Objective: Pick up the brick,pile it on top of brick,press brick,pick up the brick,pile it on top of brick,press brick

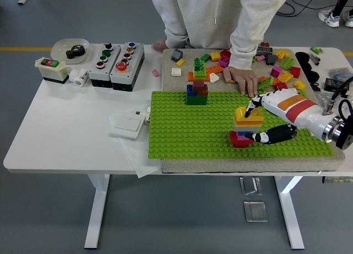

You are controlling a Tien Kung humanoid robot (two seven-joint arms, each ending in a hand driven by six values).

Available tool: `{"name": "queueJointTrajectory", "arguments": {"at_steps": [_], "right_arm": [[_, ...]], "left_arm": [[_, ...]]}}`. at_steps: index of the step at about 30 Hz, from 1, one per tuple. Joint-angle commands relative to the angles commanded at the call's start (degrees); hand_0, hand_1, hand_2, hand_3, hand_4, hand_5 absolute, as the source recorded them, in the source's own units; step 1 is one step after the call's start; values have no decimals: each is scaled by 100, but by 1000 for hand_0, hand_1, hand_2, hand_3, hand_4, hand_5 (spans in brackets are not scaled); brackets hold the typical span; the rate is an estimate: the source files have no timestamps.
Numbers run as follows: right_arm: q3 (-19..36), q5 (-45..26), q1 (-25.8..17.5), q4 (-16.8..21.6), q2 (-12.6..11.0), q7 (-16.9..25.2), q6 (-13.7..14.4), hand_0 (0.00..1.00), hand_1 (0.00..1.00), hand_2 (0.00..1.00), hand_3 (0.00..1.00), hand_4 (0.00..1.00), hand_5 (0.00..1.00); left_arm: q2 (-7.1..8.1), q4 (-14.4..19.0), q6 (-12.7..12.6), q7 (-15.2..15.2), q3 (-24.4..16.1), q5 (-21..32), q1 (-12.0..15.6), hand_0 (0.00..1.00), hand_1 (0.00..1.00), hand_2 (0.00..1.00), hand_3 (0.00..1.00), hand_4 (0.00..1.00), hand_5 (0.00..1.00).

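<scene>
From the head view, you see the right hand [259, 121] reaching in from the right edge over the green baseplate [182, 132]. Its fingers are closed around a small brick stack [245, 124]: an upper finger rests on the yellow brick [246, 114] at the top, and a lower finger is held above the plate, its tip at the layer just above the red brick [239, 139] at the bottom. Between those two you can make out an orange layer and a pink or blue one, though the finger partly covers them. The stack stands upright on the right half of the baseplate, near its front edge.

Further back on the plate, near its far edge, stands a taller tower [197, 84] with a green brick on top and a green one at its foot. The baseplate lies on a beige mat [231, 164] on the white surface [66, 127].

Behind the plate, loose bricks [281, 66] in many colours are scattered on the mat. A person stands at the far side; one hand of theirs [241, 79] rests flat on the mat just behind the plate, close to the robot's fingers but apart from them.

At the surface's left you find two button boxes [117, 65], a switch box [51, 68], a white bowl [69, 47] and a flat white plate [129, 123].
</scene>
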State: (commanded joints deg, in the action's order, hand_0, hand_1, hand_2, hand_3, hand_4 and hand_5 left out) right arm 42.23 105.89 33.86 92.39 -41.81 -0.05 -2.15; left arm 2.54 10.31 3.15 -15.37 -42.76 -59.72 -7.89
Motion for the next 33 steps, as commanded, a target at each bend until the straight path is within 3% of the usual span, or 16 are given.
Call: {"name": "queueJointTrajectory", "arguments": {"at_steps": [14, 28, 29, 33], "right_arm": [[64, 78, -46, 72, -13, -14, 15, 616, 637, 701, 584, 813, 496], [224, 256, -91, 91, -16, 51, 423, 620, 639, 703, 585, 810, 497], [220, 277, -93, 83, -15, 51, 431, 686, 664, 739, 638, 815, 498], [151, 354, -106, 43, -6, 34, 418, 686, 664, 739, 638, 815, 498]], "left_arm": [[-2, 0, 0, 10, 17, 27, -2, 784, 728, 638, 557, 582, 601], [2, 0, 3, 11, 26, 40, -2, 784, 728, 638, 558, 582, 601], [2, 0, 3, 12, 29, 43, -3, 784, 728, 638, 558, 583, 602], [1, 0, 4, 13, 45, 61, -3, 784, 728, 638, 558, 583, 602]]}}
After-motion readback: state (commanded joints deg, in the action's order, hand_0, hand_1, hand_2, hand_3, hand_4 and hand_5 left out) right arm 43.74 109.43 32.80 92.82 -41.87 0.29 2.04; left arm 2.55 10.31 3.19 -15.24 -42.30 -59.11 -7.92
